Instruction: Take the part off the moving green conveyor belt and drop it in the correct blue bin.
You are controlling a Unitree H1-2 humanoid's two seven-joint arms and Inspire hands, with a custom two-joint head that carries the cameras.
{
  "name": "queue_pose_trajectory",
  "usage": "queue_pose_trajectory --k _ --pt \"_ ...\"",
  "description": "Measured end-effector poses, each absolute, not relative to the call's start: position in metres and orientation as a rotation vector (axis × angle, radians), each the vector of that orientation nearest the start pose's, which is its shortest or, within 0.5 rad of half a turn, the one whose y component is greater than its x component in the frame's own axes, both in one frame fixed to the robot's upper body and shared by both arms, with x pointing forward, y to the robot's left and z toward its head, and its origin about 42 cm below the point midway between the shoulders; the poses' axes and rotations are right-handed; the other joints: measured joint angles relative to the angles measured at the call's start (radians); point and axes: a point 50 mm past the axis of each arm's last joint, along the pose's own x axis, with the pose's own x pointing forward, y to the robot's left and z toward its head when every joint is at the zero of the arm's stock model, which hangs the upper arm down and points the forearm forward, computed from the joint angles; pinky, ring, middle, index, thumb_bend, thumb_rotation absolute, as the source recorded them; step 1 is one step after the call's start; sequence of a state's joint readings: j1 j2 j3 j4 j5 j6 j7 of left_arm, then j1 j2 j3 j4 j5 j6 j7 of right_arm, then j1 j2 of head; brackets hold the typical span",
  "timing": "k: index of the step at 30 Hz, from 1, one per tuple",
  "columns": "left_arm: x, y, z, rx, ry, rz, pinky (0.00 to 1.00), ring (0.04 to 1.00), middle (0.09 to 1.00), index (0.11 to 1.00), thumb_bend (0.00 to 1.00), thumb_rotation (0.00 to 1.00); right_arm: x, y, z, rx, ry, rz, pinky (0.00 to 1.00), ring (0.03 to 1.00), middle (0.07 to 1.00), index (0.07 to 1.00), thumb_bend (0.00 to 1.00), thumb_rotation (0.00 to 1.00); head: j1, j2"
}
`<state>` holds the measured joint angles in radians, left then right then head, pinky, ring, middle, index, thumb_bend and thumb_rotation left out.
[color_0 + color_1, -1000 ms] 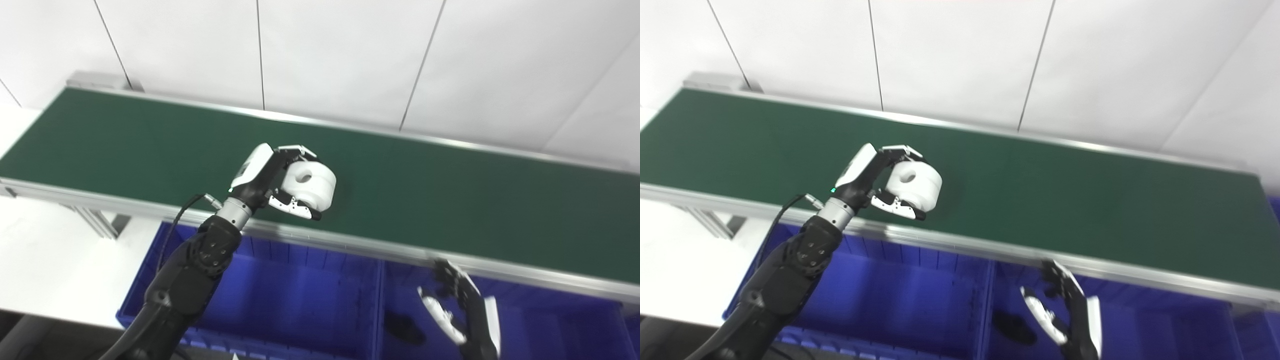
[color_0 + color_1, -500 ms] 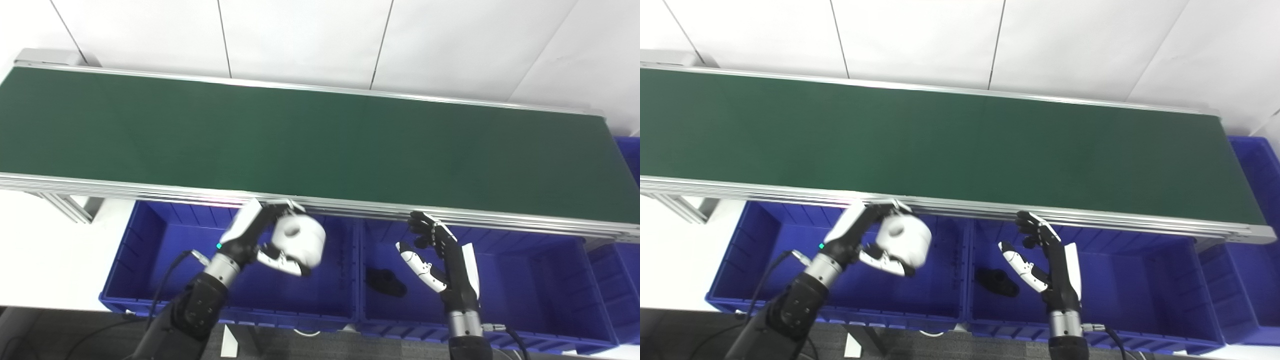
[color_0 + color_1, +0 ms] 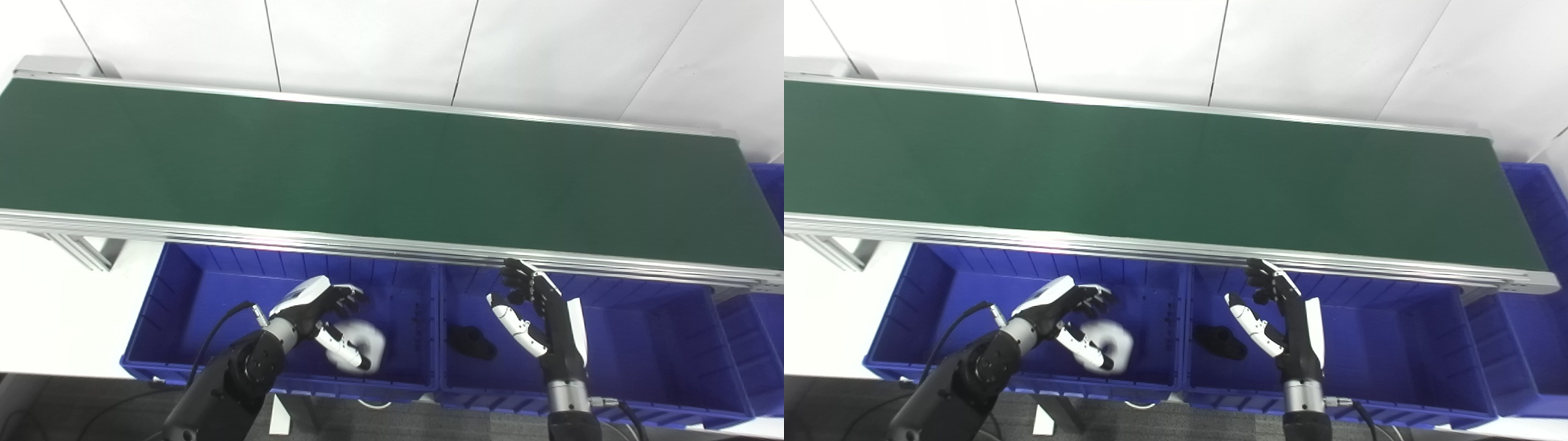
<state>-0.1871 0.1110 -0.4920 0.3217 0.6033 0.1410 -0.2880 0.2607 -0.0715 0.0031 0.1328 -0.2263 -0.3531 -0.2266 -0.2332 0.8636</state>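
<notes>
The white ring-shaped part (image 3: 366,345) is blurred, low inside the left blue bin (image 3: 160,306), just right of my left hand's thumb. My left hand (image 3: 318,312) is inside that bin with its fingers spread and no grip on the part; it also shows in the right eye view (image 3: 1062,318). My right hand (image 3: 539,315) is open and empty, upright over the middle blue bin (image 3: 643,361), just below the belt's front rail. The green conveyor belt (image 3: 367,165) carries nothing.
A black part (image 3: 470,342) lies in the middle bin, left of my right hand. Another blue bin (image 3: 1540,202) stands at the belt's right end. The aluminium front rail (image 3: 367,244) overhangs the bins' back edge. A white table (image 3: 55,300) is at the left.
The camera tilted down and the view shifted. My left hand carried the white part off the belt down into the left bin and opened; the part has left the fingers. The right hand kept still.
</notes>
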Motion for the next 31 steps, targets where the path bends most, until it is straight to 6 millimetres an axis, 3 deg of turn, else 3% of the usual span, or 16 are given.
queue_pose_trajectory --k 5,12,19,31 --pt "0.303 0.122 0.037 0.731 0.177 -0.716 0.84 0.943 0.977 0.979 0.78 0.31 0.179 -0.255 0.026 -0.288 0.014 -0.190 0.69 0.726 0.738 0.757 0.62 0.51 0.000 -0.002" --pt "0.280 0.116 0.041 0.482 0.105 -0.671 0.85 0.923 0.953 0.967 0.80 0.46 0.178 -0.256 0.026 -0.290 0.016 -0.182 0.70 0.737 0.742 0.761 0.62 0.53 -0.006 0.000" --pt "0.269 0.111 0.049 0.354 0.019 -0.642 0.85 0.914 0.946 0.958 0.78 0.44 0.177 -0.257 0.028 -0.296 0.013 -0.177 0.70 0.731 0.742 0.759 0.64 0.53 -0.006 0.003" --pt "0.270 0.113 0.033 0.318 -0.050 -0.587 0.80 0.873 0.908 0.920 0.79 0.39 0.178 -0.257 0.028 -0.297 0.013 -0.178 0.71 0.740 0.743 0.762 0.63 0.52 -0.009 -0.003"
